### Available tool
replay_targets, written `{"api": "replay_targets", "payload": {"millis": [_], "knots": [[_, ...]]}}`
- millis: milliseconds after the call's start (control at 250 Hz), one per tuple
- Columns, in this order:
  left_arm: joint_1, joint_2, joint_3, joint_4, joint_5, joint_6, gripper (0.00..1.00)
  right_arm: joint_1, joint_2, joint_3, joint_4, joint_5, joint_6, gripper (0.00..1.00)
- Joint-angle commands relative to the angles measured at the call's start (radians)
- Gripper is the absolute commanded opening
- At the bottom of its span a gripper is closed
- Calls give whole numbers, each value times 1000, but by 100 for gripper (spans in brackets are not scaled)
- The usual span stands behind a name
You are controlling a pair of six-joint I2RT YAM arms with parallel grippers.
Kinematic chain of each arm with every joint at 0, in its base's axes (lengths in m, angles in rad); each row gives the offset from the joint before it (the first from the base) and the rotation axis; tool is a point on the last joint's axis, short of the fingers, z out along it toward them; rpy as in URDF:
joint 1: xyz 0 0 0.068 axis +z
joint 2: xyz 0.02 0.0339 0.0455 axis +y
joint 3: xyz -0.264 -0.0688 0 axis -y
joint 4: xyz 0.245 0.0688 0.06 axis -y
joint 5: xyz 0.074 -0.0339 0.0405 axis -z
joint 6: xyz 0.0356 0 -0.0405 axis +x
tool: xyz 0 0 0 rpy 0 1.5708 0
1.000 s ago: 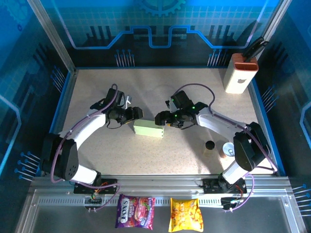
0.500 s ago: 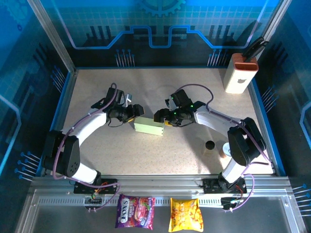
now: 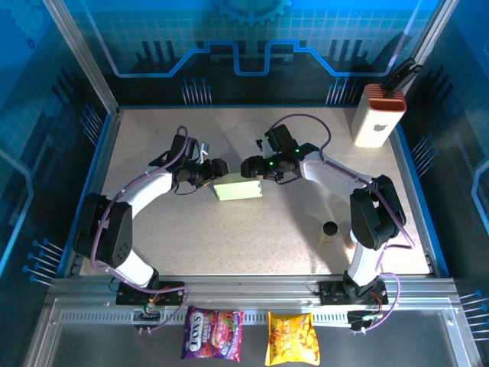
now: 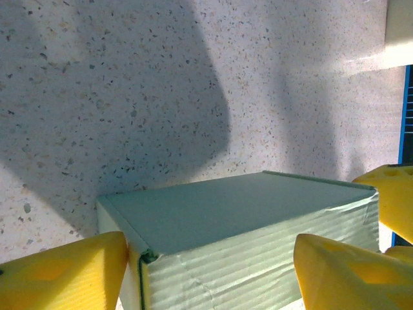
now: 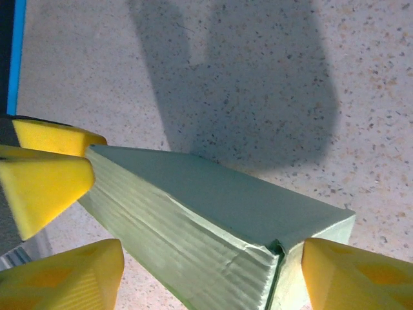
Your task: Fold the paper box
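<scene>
On the left, the left gripper [image 3: 219,167] sits at the paper box's [image 3: 238,190] far-left corner with its jaws spread. One yellow finger [image 4: 64,271] is against the short end and the other is in front of the long wall. Whether the pads actually press the card cannot be told.

The box lies mid-worktop [image 3: 229,252], a little toward the far edge, and looks fully closed and rectangular, so the job appears to be in its squaring-up stage.

The right gripper [image 3: 247,168] meets the box's far-right corner, jaws likewise spread around it and pinching nothing visible.

The side wall is thin card and already shows small wrinkles, so both grippers should push evenly and gently. A lopsided shove would likely skew the box or pop a flap.

The count, left to right:
- two grippers
- one box
- one small dark object [image 3: 330,228] toward the near-right
- one white block with an orange top [image 3: 376,118] at the far-right corner
- two snack packets [image 3: 212,334] on the frame beyond the near edge
</scene>
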Motion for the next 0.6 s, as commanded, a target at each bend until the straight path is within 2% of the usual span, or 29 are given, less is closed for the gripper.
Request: {"api": "replay_targets", "payload": {"millis": [0,424,595], "knots": [[-27,-20,-24,25,87,-23,70,41,-20,-40,14,-68,-3,73],[-109,-194,-269,-13,23,-79,70,126,-132,-206,-20,-2,54,74],[-121,-247,-284,-33,5,-100,70,148,-157,-208,-40,15,64,74]]}}
